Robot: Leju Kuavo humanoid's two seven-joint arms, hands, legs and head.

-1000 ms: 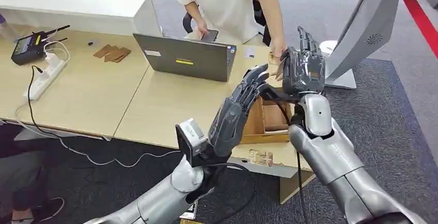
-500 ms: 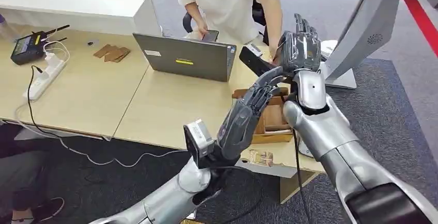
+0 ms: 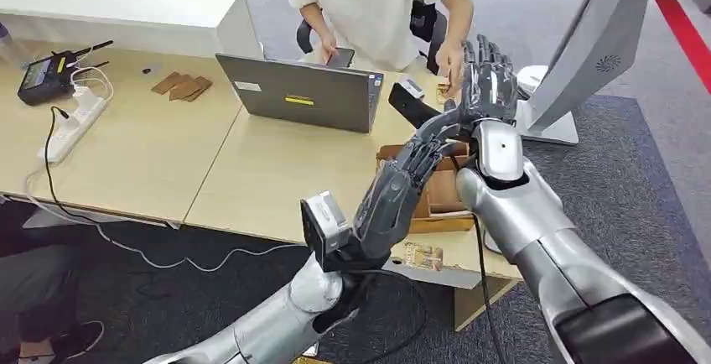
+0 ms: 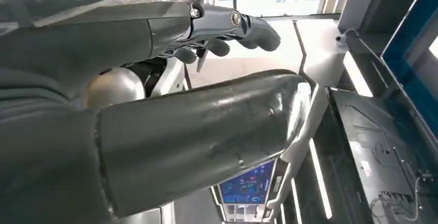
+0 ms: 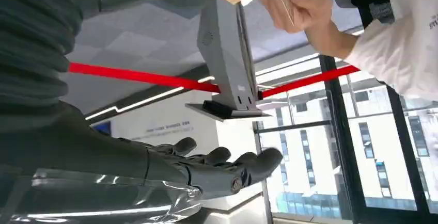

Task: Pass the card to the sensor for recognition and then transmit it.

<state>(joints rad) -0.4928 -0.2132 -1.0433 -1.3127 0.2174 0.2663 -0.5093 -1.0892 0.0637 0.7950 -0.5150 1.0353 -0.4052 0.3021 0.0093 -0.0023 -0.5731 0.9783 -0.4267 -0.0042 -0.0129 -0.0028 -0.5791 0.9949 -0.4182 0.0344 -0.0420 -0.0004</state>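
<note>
Above desk edge, R hand (image 3: 489, 87) raised, fingers spread, empty; L hand (image 3: 411, 167) fingers extended, holding nothing.

the two robot hands are raised close together above the wooden box (image 3: 436, 192), so little room stays between them. behind them a person's hand (image 3: 453, 62) and an open laptop (image 3: 306, 91) block the way (the grey stand (image 3: 578, 54) closes the right). the table (image 3: 142, 154) on the left has open surface.
</note>
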